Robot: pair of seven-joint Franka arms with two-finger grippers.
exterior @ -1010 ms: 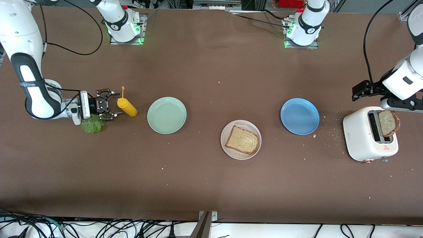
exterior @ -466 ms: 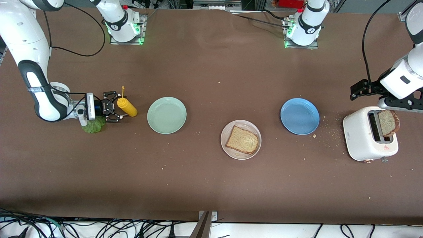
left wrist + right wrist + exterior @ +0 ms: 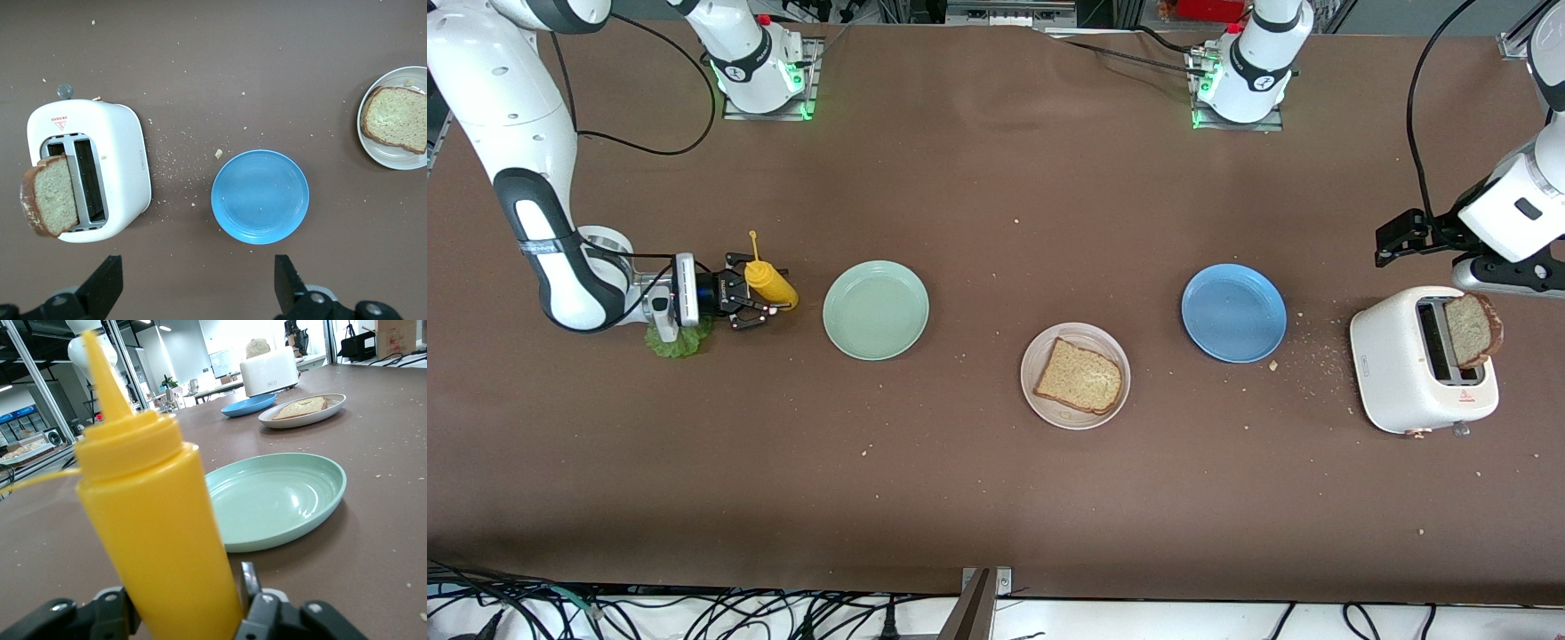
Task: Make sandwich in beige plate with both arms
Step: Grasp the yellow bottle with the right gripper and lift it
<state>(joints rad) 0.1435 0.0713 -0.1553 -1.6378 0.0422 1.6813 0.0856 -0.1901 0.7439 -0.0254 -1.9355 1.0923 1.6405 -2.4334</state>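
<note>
Front view: the right gripper (image 3: 754,296) is grasping a yellow sauce bottle (image 3: 770,283) beside the green plate (image 3: 876,310). The left gripper (image 3: 1396,240), released, is waiting over the toaster (image 3: 1421,363). One bread slice (image 3: 1079,377) is lying on the beige plate (image 3: 1075,376); the next move probably needs carrying the bottle there.

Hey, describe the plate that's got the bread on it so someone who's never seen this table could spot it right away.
Three round plates sit in a row on the brown table. The pale pinkish-beige plate lies between the mint-green plate and the blue plate, nearer the front camera. It alone carries a plain, pale bread slice with a brown crust.
</note>
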